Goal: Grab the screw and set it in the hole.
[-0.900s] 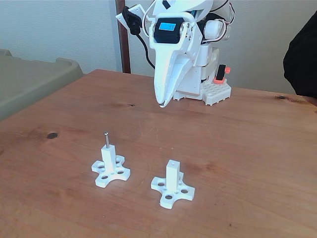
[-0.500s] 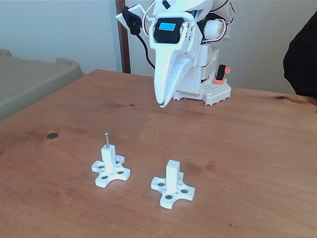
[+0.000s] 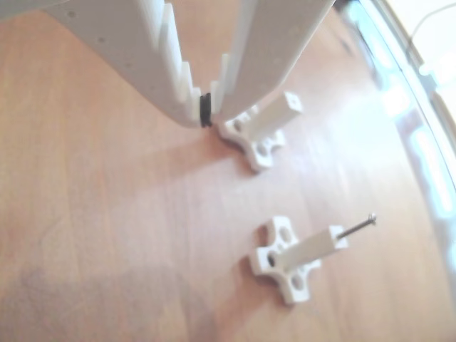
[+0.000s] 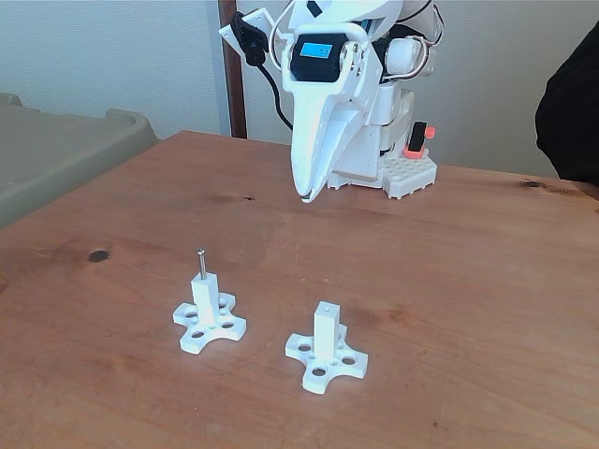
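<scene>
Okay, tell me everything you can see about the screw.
The screw is a thin, dark grey metal pin with a small rounded head. It stands upright in the top of the left white post in the fixed view, its shank partly sunk into the tip and the head well above it. In the other view it sticks out of that post's end. Nothing else touches it; the claw hangs shut farther back, well away from it.

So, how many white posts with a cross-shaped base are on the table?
2. In the fixed view, the left post holds the screw upright in its tip. The right post stands beside it, with the hole at its tip empty.
</scene>
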`<state>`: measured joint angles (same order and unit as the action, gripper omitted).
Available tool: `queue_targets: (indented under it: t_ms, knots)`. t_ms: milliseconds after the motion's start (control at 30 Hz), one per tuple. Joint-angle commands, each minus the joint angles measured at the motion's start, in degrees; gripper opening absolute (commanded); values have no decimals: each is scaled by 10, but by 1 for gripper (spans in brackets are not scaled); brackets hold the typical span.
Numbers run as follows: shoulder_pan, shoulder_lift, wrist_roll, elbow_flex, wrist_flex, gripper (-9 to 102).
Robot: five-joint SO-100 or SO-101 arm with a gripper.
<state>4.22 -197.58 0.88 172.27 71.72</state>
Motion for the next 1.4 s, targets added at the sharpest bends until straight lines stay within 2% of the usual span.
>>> queue_targets:
  t_ms: [0,1367]
  knots:
    - [2,-11,4,-4,38,-4]
    - [-7,-11,-2,-4,38,-4]
